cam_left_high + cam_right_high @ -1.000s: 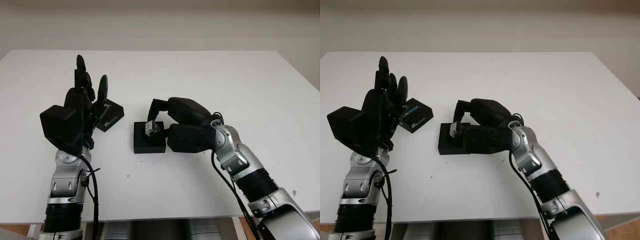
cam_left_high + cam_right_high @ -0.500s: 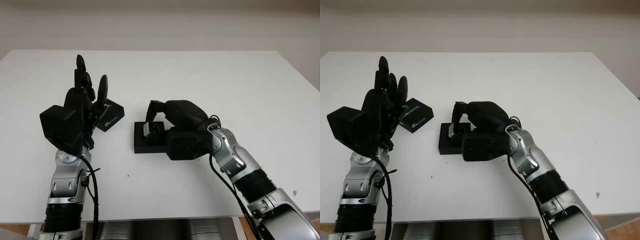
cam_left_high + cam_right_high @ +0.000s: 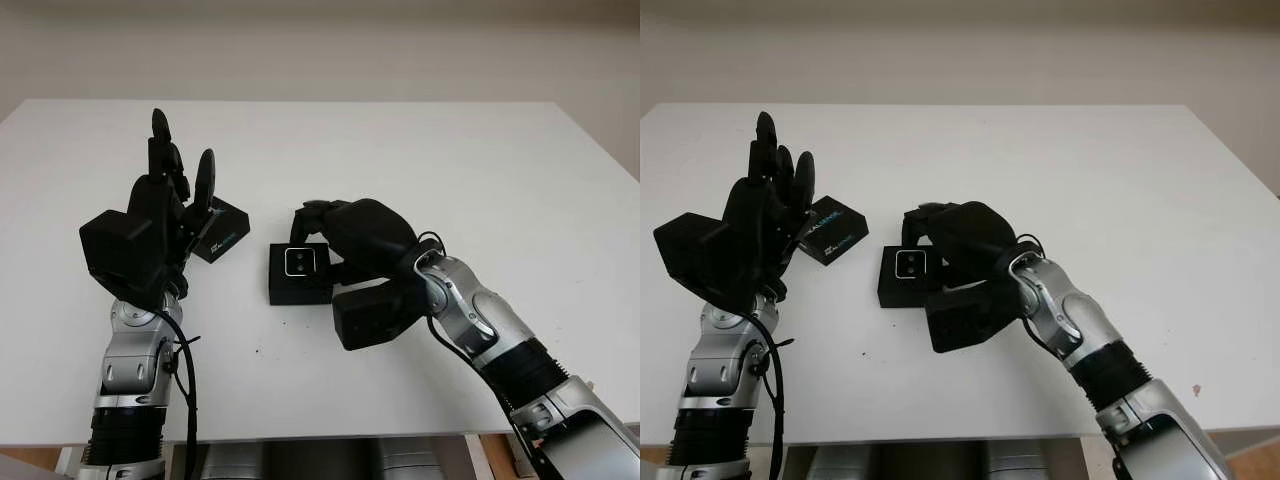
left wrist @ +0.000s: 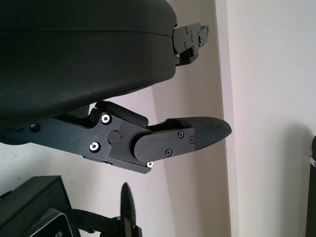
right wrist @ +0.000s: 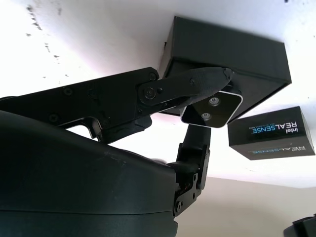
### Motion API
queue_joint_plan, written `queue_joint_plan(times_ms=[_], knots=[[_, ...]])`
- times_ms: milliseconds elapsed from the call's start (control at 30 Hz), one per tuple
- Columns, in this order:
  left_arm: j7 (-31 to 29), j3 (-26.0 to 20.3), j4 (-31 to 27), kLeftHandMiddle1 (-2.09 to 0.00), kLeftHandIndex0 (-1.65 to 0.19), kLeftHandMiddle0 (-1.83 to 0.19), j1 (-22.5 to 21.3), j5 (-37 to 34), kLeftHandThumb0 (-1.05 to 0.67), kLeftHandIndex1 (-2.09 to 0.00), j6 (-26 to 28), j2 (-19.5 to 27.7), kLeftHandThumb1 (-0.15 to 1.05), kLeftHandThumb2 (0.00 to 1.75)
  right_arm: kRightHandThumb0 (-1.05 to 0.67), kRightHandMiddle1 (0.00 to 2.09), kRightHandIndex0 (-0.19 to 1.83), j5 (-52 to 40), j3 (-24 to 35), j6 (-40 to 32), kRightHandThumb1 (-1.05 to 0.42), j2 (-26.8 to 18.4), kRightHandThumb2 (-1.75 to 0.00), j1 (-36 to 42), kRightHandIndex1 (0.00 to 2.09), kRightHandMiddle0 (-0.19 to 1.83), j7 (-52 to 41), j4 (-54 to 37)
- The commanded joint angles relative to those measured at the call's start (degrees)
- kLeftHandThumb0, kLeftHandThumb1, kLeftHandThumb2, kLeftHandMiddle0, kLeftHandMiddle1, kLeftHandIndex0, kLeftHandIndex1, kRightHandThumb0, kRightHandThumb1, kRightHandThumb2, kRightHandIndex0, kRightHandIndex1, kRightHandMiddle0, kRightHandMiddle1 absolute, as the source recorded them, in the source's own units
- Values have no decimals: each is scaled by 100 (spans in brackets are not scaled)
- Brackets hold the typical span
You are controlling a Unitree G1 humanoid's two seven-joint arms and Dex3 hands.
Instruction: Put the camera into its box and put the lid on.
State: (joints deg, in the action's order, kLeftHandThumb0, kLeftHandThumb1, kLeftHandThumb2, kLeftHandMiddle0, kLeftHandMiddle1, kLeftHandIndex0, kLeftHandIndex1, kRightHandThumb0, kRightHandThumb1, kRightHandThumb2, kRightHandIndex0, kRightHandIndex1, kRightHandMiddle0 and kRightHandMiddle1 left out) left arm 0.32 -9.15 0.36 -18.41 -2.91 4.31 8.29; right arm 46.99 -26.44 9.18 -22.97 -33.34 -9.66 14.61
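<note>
Lying face-up in box [image 3: 298, 285] now, camera [image 3: 301, 262]; right hand [image 3: 365, 240] fingers released; left hand [image 3: 150, 230] open.

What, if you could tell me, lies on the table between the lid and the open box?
Nothing: in the left eye view a bare strip of white table separates the lid, beside the raised left hand, from the box holding the camera.
</note>
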Motion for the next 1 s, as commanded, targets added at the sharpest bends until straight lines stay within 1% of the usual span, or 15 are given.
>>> queue_joint_plan(times_ms=[0,100,267,500,600,633,700,800,967], knots=[[-1,11,-117,0,19,19,-18,-9,-57,0,-20,5,105,56,-75,24,-4,72,11,-68,-97,-89,-5,76,1,13,-40,-167],[9,15,-125,0,19,19,-7,11,-56,0,-28,4,105,57,-76,17,-9,145,7,-79,-96,-132,-5,128,1,11,-47,-286],[8,2,-126,0,19,19,-3,-17,-56,0,-32,-16,105,56,-77,13,-10,251,22,-122,-93,-145,-5,194,2,10,0,-401],[18,9,-97,0,19,19,-17,6,-57,0,-53,-6,105,55,-76,8,-15,306,102,-209,-94,-127,-5,223,2,6,51,-457],[23,10,-108,0,19,19,-2,17,-57,0,-45,-5,105,55,-76,5,-17,221,237,-275,-95,-89,-6,205,2,0,185,-453],[25,8,-118,0,19,19,4,12,-57,0,-32,-9,105,55,-76,3,-17,177,302,-293,-97,-76,-7,194,2,-4,253,-456],[22,7,-144,0,19,19,21,6,-57,0,-14,-9,105,55,-77,3,-15,108,420,-267,-101,-67,-8,174,4,-5,462,-465],[23,0,-181,0,19,19,42,-14,-57,0,13,-19,105,55,-79,4,-12,-46,521,-112,-104,-131,-19,203,6,-5,549,-537],[40,-17,-217,0,19,19,57,-41,-57,0,41,-24,105,54,-83,5,-8,-395,534,243,-105,-352,-42,613,7,-5,164,-1032]])
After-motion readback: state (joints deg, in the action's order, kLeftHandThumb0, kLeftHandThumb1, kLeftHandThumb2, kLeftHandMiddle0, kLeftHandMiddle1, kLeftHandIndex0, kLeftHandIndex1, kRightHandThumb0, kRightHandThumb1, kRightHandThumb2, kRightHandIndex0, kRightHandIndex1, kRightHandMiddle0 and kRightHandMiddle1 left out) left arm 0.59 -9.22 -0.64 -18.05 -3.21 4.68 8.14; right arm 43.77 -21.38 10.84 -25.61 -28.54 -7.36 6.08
